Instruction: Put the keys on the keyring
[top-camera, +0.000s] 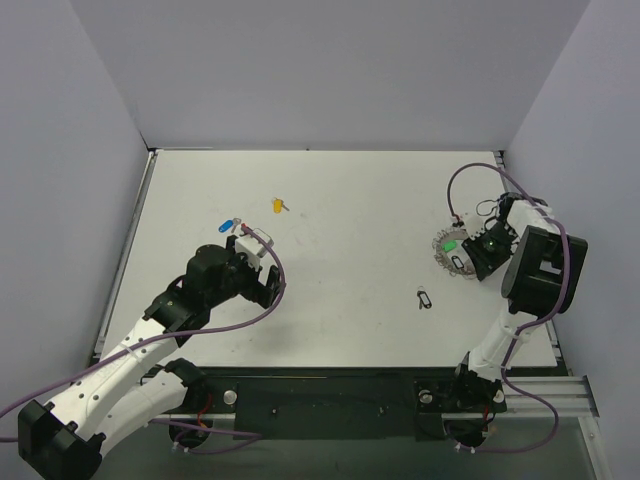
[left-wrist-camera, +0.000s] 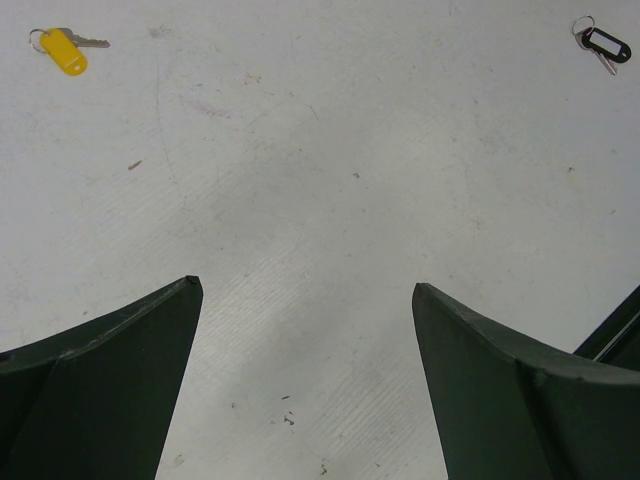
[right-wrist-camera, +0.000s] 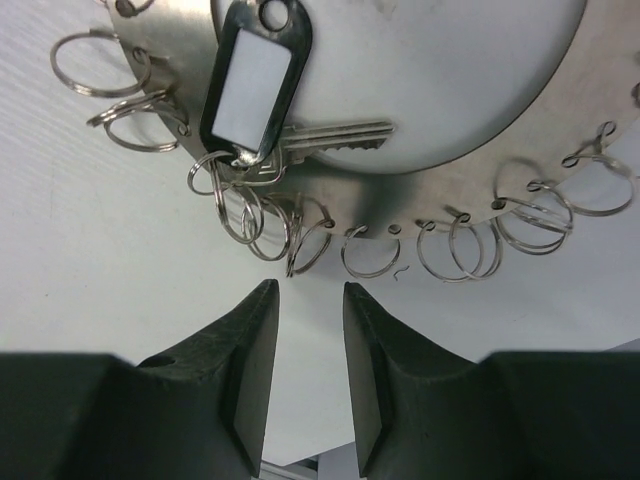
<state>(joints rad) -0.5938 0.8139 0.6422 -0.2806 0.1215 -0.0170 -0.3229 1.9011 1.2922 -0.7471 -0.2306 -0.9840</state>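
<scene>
The keyring is a round metal disc with several split rings hung along its rim; it also shows in the top view at the right. A key with a black-framed white tag hangs on one ring, and a green key lies on the disc. My right gripper sits just short of the rings, jaws a narrow gap apart and empty. A yellow key and a black-tagged key lie loose on the table. A blue key lies beside my left gripper, which is open and empty.
The white table is walled in by grey panels at the back and both sides. The yellow key lies up and right of the left gripper. The black-tagged key lies below and left of the disc.
</scene>
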